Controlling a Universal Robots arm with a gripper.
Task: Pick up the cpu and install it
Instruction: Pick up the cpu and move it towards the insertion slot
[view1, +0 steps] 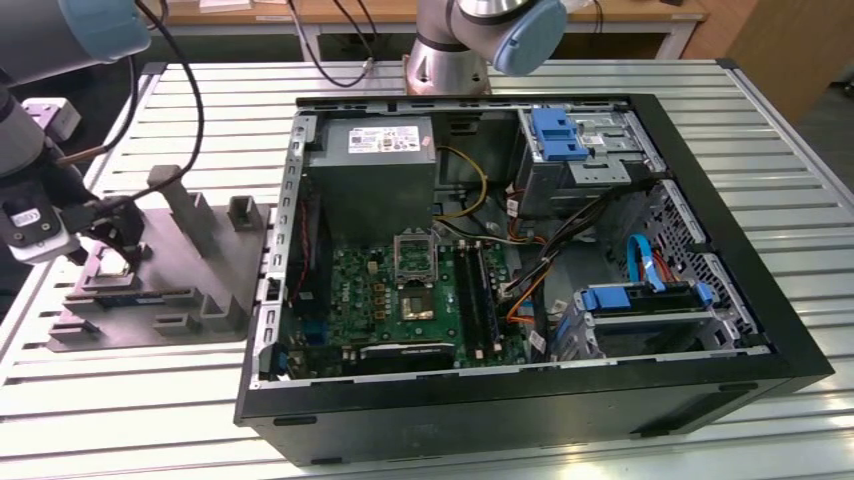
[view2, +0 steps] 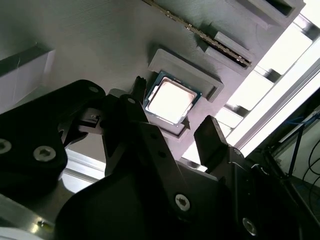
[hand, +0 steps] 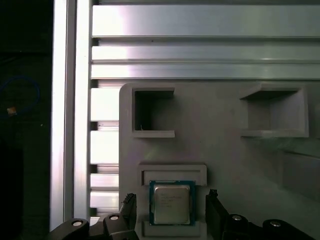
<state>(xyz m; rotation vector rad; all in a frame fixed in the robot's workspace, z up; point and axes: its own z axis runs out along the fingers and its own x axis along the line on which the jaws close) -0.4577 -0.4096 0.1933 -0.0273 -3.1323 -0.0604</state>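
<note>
Your claw (hand: 170, 197) is released; its two black fingers (hand: 128, 207) stand on either side of the cpu (hand: 172, 202) with a gap showing on each side, so nothing is grasped. The cpu lies flat between those fingers, silvery lid up, seated in a shallow raised frame (hand: 172, 172) on the grey tray (hand: 225, 150); you can see the same straddle in the second wrist view, where the lid (view2: 171, 98) shines pale. There are a few lines of fine print on the lid in the first wrist view; they are too faint to make out.

Beyond the cpu from the claw, the tray has two square pockets (hand: 152, 112); past the tray's edge run the bright metal slats of the desk (hand: 200, 50). In the second wrist view a thin strip with a metal-toned edge (view2: 210, 40) lies in a slot just past the cpu's frame.

In the exterior view the claw (view1: 114, 250) hangs low over the tray, among its upright blocks (view1: 187, 215), which stand close beside it. Well apart from the claw, toward the exterior view's right, the open computer case (view1: 534, 420) lies on the desk; inside it you have the green board (view1: 380, 300) with its black socket (view1: 418, 302), and the grey power-supply box (view1: 378, 175) bearing a white label (view1: 390, 140) whose print cannot be read. A black cable (view1: 195, 100) droops down near the claw.
</note>
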